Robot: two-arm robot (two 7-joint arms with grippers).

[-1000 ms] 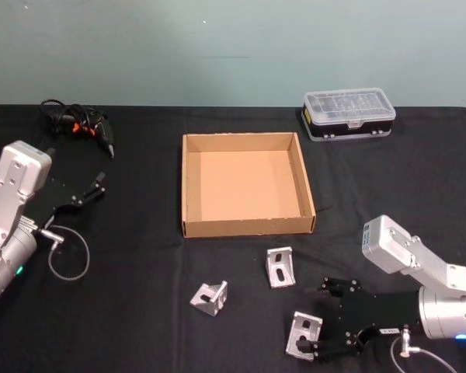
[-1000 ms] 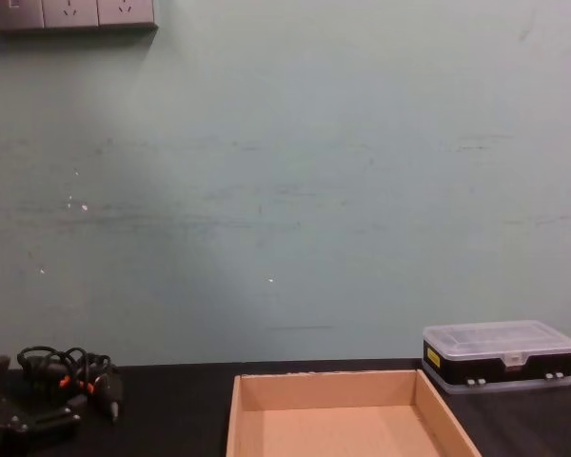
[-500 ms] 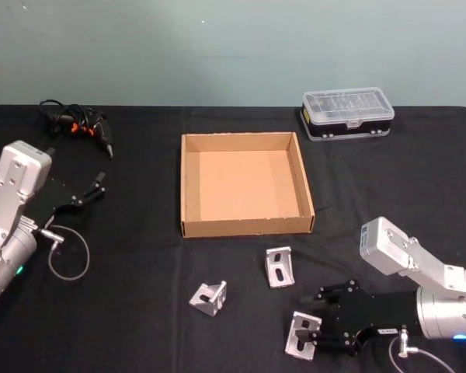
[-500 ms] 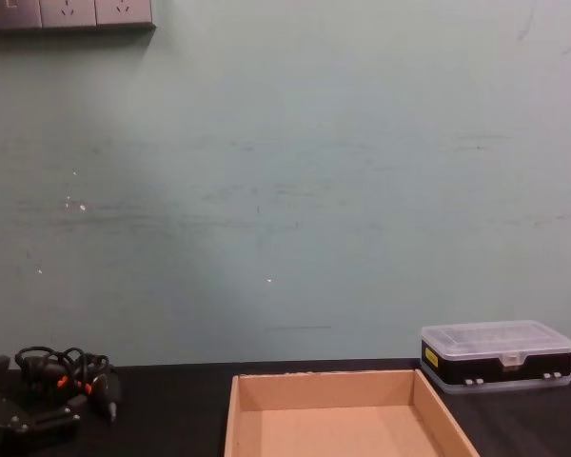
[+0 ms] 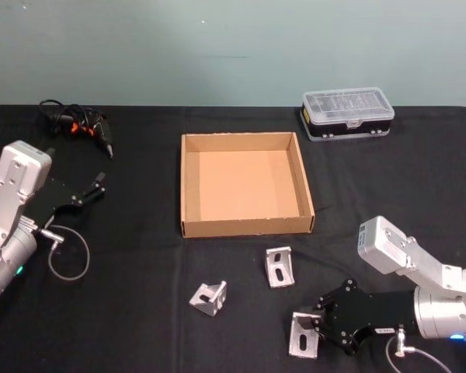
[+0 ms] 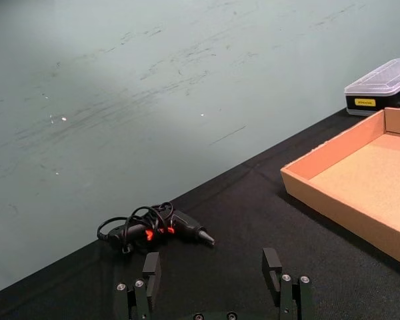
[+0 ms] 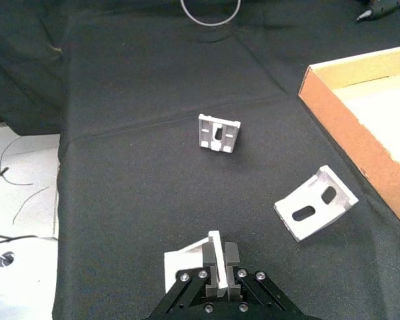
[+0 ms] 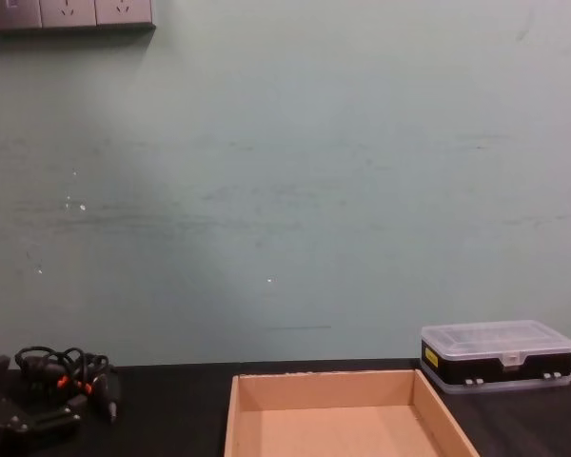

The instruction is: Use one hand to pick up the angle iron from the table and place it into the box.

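The right gripper (image 5: 318, 329) sits low at the near right of the counter (image 5: 140, 256), its black fingers clenched on an angle iron (image 5: 302, 336). The right wrist view shows the grip closely: the right gripper (image 7: 220, 265) pinches the upright flange of the angle iron (image 7: 185, 263) from both sides, while the other flange lies flat and level with the black surface. Whether it rests there or is just clear of it, I cannot tell.

Two more pieces lie loose on the counter, apart from each other and from the held one. A second bracket (image 5: 280, 266) stands just on the near side of the box (image 5: 245, 227), and a third bracket (image 5: 210, 298) lies further left and a little nearer. From the right wrist the second bracket (image 7: 315, 202) shows close beside the box wall (image 7: 360, 140), with the third bracket (image 7: 219, 133) beyond it.

The box stands in the middle of the counter – tan cardboard, low walls, well apart from the held angle iron.

The left gripper (image 5: 89, 190) is parked at the left of the counter, and in the left wrist view its fingers (image 6: 275, 265) are spread wide, released. A corded tool (image 5: 78, 124) lies at the far left, and a black plastic case (image 5: 348, 113) with a clear lid sits at the far right, beyond the box's far right corner.
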